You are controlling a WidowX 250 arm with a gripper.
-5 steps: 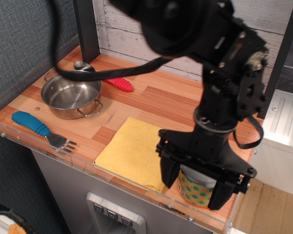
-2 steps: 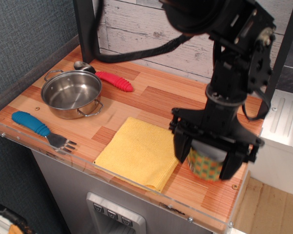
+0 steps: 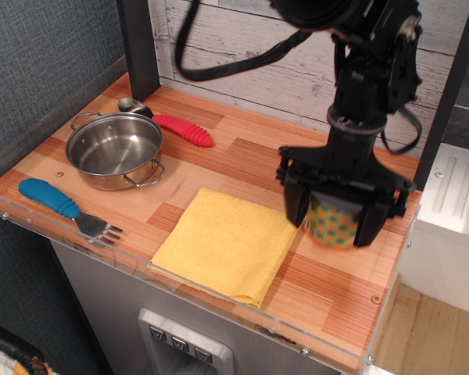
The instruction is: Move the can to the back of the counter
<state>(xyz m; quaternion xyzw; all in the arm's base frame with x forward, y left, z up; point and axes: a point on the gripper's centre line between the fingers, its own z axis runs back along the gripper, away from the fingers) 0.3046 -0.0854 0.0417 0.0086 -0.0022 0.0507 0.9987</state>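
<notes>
Gripper (image 3: 333,212) pointed straight down from the upright arm, fingers clamped either side of the can (image 3: 333,224), right of the cloth (image 3: 223,244).

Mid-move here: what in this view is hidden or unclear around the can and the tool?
- Can: lid partly hidden by the tool; the label and part of the grey lid show.
- Can bottom: motion blur; touching the counter or lifted, cannot tell.
- Finger contact on the can: fingers block it.
- Counter behind the arm: hidden.
- Spoon bowl: partly behind the pot.
</notes>
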